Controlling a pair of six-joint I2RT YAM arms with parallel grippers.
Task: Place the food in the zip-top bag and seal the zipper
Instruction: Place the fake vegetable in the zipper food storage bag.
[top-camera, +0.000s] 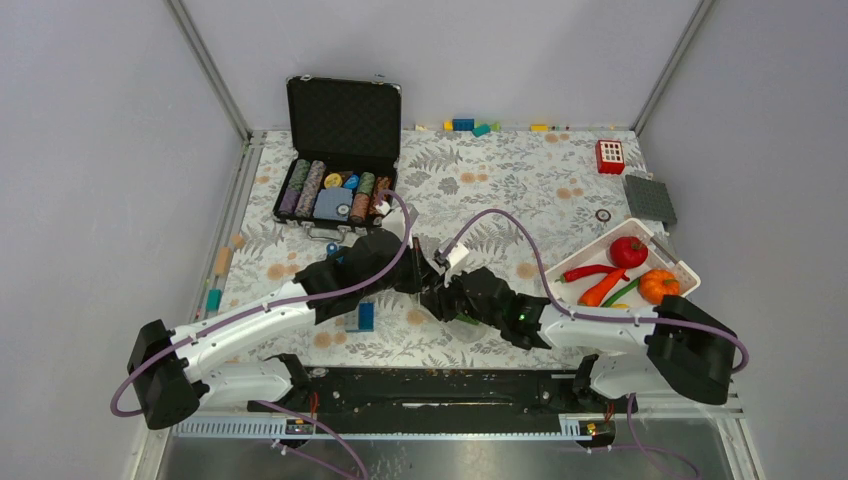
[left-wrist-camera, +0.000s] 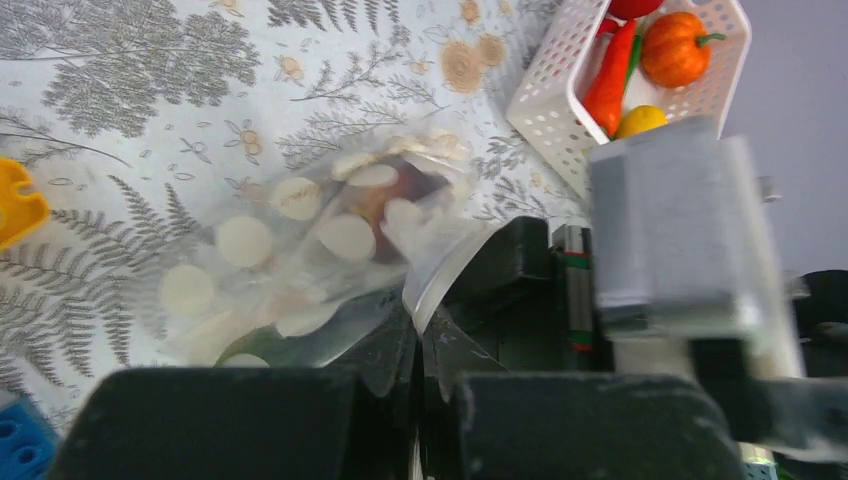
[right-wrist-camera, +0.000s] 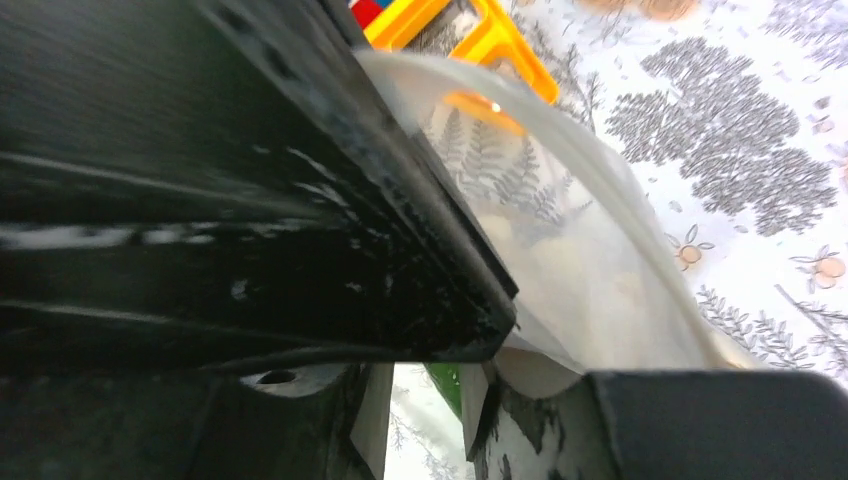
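The zip-top bag (left-wrist-camera: 300, 260), clear with cream dots, lies crumpled on the fern-print cloth between both arms. A green pod (left-wrist-camera: 250, 345) and a dark reddish piece show through it. My left gripper (left-wrist-camera: 432, 345) is shut on the bag's zipper (left-wrist-camera: 440, 285) strip. My right gripper (right-wrist-camera: 425, 410) stands against the bag's mouth (right-wrist-camera: 560, 260) with its jaws apart, cloth and a green piece showing in the gap. In the top view both grippers (top-camera: 425, 275) (top-camera: 447, 297) meet mid-table and hide the bag. More food fills the white basket (top-camera: 683, 262): tomato (top-camera: 628, 251), pumpkin (top-camera: 659, 286), chili (top-camera: 588, 271), carrot (top-camera: 603, 290).
An open black case (top-camera: 343, 150) with rows of poker chips stands at the back left. A blue block (top-camera: 365, 316) lies near the left arm. A red block (top-camera: 609, 156) and a grey plate (top-camera: 650, 198) sit back right. A yellow toy piece (right-wrist-camera: 490, 40) lies beyond the bag.
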